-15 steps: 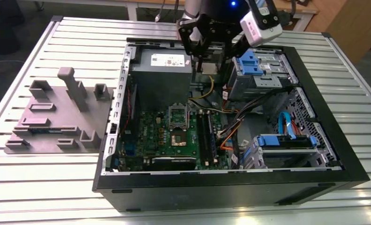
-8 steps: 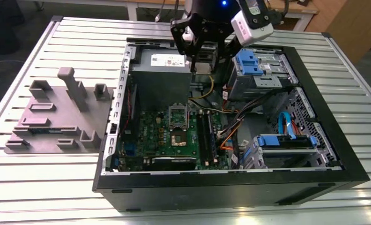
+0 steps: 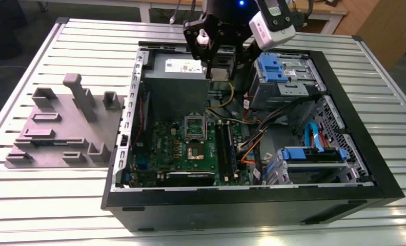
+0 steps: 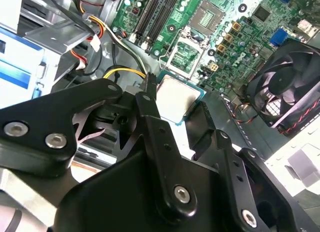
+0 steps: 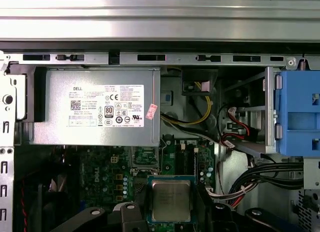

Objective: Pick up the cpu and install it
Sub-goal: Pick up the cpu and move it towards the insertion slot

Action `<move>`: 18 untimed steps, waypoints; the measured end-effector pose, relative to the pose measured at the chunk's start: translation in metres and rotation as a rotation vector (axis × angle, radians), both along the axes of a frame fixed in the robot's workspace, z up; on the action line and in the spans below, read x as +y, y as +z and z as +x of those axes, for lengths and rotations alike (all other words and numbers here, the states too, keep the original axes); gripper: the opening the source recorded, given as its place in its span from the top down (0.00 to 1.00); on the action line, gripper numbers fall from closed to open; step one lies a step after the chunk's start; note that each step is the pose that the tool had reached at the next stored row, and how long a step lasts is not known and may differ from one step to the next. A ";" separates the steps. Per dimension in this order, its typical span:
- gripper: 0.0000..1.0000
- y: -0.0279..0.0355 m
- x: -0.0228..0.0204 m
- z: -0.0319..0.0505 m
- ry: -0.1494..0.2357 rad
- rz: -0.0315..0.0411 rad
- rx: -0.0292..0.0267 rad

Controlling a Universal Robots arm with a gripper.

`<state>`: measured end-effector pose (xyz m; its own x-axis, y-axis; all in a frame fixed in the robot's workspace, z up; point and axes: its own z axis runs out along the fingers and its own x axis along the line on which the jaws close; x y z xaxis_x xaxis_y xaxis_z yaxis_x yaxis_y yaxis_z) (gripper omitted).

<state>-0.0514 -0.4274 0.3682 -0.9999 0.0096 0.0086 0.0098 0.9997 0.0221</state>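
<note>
We see the gripper (image 4: pixel 176 108) closed on the cpu (image 5: pixel 171 199), pinching its opposite edges, aloft over the open case (image 3: pixel 244 207) near the power supply (image 5: pixel 95 112). We judge it light, stiff, thin, fragile underneath: hold edges only

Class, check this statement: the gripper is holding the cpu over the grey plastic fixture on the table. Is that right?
No. The gripper holds the cpu over the open computer case, not over the grey plastic fixture, which stands beside the case. The exterior view shows this.
</note>
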 end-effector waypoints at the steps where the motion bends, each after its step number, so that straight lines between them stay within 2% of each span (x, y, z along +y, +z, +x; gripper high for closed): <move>1: 0.53 0.0000 0.0000 -0.0002 0.000 0.0001 0.0000; 18: 0.53 0.0000 0.0000 -0.0035 0.000 0.0000 -0.0001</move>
<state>-0.0548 -0.4274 0.3682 -0.9999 0.0096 0.0086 0.0098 0.9997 0.0222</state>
